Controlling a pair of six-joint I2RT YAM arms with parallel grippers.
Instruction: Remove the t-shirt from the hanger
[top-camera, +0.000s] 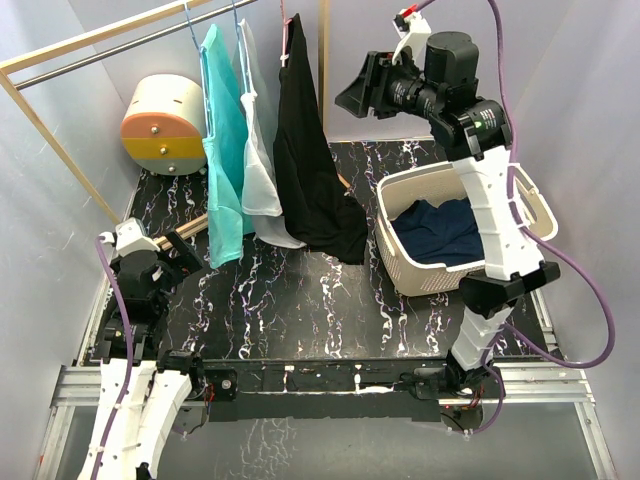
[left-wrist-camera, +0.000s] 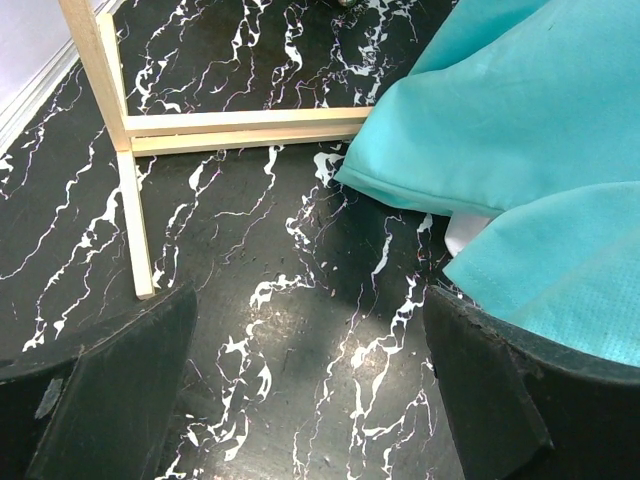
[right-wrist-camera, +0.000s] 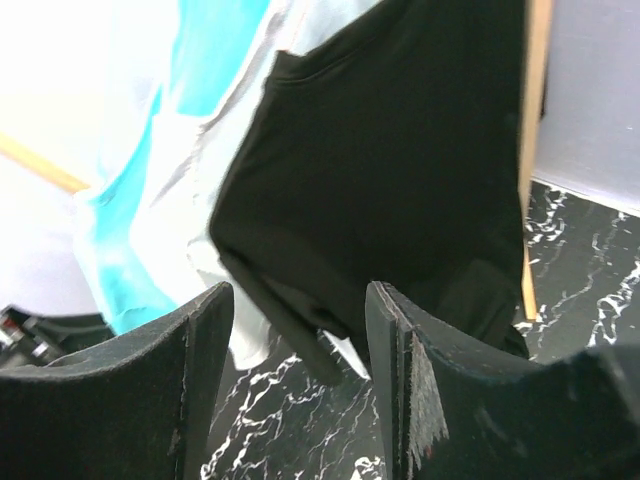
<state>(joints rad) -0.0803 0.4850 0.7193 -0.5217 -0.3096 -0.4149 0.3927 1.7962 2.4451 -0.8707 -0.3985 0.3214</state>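
Observation:
A black t-shirt (top-camera: 310, 170) hangs on a hanger (top-camera: 287, 40) from the rail, beside a white one (top-camera: 262, 170) and a teal one (top-camera: 225, 150). My right gripper (top-camera: 352, 92) is open, raised high just right of the black t-shirt, not touching it. In the right wrist view the black t-shirt (right-wrist-camera: 400, 160) fills the space ahead of the open gripper (right-wrist-camera: 298, 340). My left gripper (top-camera: 185, 258) is open and low near the table's left, by the teal shirt's hem. In the left wrist view the teal shirt (left-wrist-camera: 520, 140) lies by the open gripper (left-wrist-camera: 310, 340).
A beige laundry basket (top-camera: 530, 205) holding a dark blue garment (top-camera: 440, 230) stands at right, under the right arm. A round cream and orange container (top-camera: 165, 125) sits at the back left. The wooden rack frame (left-wrist-camera: 240, 130) has a foot on the table.

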